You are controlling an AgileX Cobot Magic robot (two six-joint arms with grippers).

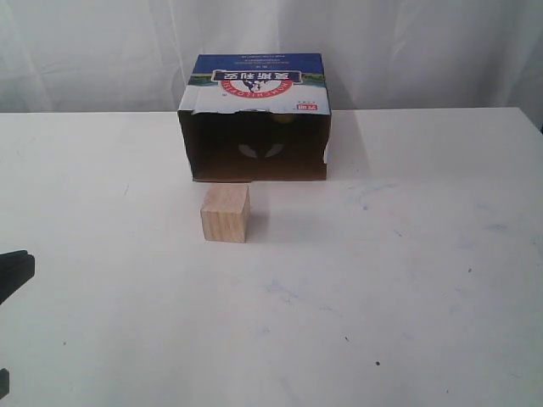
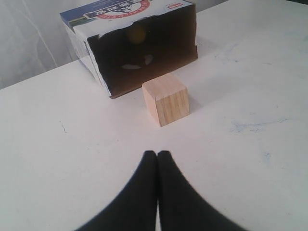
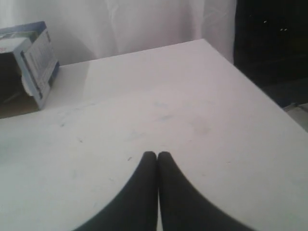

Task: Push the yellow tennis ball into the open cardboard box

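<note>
Care is all that looks left, since the yellow tennis ball (image 2: 136,32) sits deep inside the open cardboard box (image 2: 115,10) at the far side, so the left gripper (image 2: 157,155) and right gripper (image 3: 157,155), jaws pressed together on both, should avoid nudging the wooden cube (image 2: 166,98)

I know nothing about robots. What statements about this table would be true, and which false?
1. The yellow fuzzy tennis ball is inside the open brown cardboard box. True.
2. The pale wooden cube sits inside the box. False: it stands on the white table, just in front of the box's opening.
3. The left hand and the right hand are both shut, holding nothing. True.
4. The left hand touches the cube. False: bare table lies between them.
</note>
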